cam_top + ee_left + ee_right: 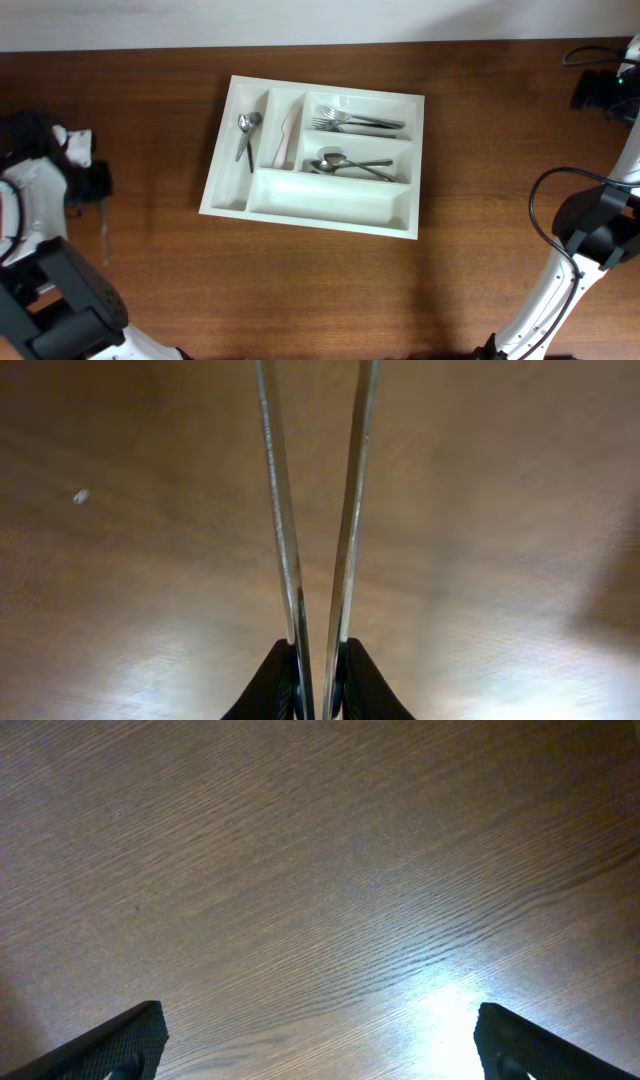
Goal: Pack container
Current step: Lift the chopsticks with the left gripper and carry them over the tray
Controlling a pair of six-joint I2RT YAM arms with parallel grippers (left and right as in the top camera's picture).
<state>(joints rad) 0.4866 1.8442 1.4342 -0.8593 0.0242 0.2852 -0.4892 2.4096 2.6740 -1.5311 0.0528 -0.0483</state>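
Note:
The white cutlery container lies in the middle of the wooden table. Its left narrow slot holds two spoons. The slot beside it holds a pale pink utensil. Forks lie in the top long slot and spoons in the middle one. The bottom long slot is bare. My left gripper is far left of the container, shut on two thin metal strips that reach forward over the wood; they also show in the overhead view. My right gripper is open and empty over bare wood.
The table's far edge meets a white wall along the top of the overhead view. A black cable loops beside the right arm at the right edge. The left arm's base fills the lower left corner.

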